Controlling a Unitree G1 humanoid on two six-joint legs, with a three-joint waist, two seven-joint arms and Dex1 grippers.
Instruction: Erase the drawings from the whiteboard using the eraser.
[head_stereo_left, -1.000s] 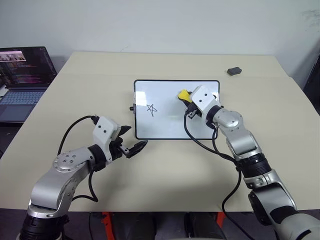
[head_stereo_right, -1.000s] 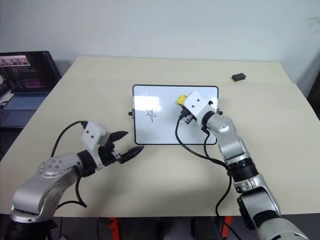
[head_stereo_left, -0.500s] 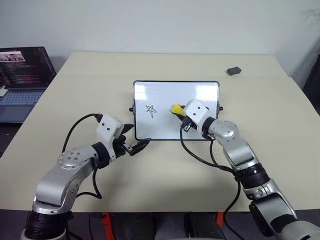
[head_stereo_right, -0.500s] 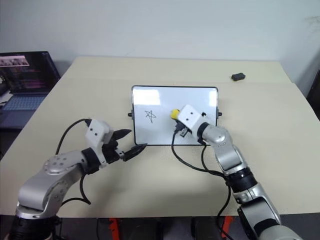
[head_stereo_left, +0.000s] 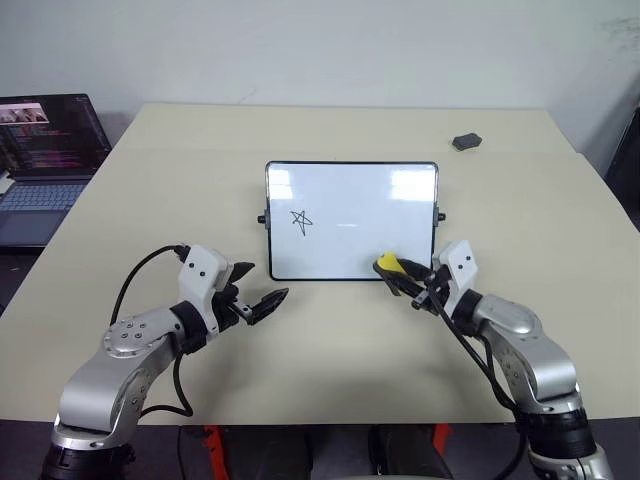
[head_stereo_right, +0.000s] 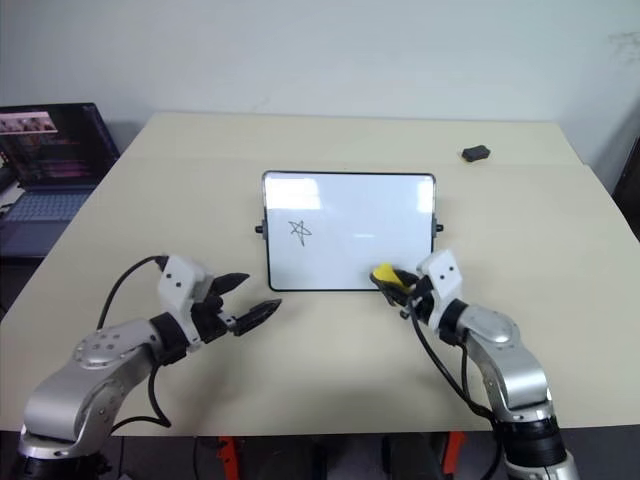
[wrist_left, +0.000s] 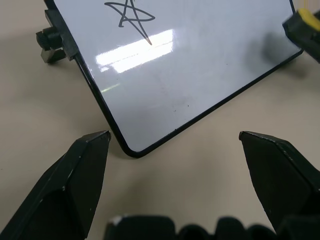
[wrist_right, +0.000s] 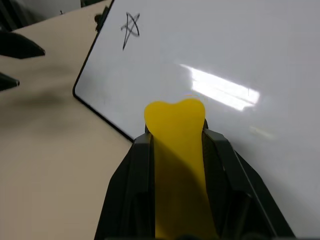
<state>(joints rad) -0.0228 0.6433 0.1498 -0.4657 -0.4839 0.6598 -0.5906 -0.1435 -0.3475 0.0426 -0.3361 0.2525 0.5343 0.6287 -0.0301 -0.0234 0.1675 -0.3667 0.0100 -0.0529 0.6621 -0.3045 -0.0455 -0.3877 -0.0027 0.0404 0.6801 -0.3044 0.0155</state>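
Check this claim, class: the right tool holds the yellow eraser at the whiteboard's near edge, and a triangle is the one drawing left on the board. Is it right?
Not quite. The drawing left on the whiteboard is a star, not a triangle, as the left eye view shows. The right tool does hold the eraser at the near edge.

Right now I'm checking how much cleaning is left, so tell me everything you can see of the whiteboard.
The whiteboard is a glossy white rectangle with a thin black frame, rounded corners and a small black knob on each side. It lies on the beige table. One drawing shows, a black star near its left edge; the rest looks clean, with light glare. The yellow eraser, clamped in the right gripper, sits at its near edge.
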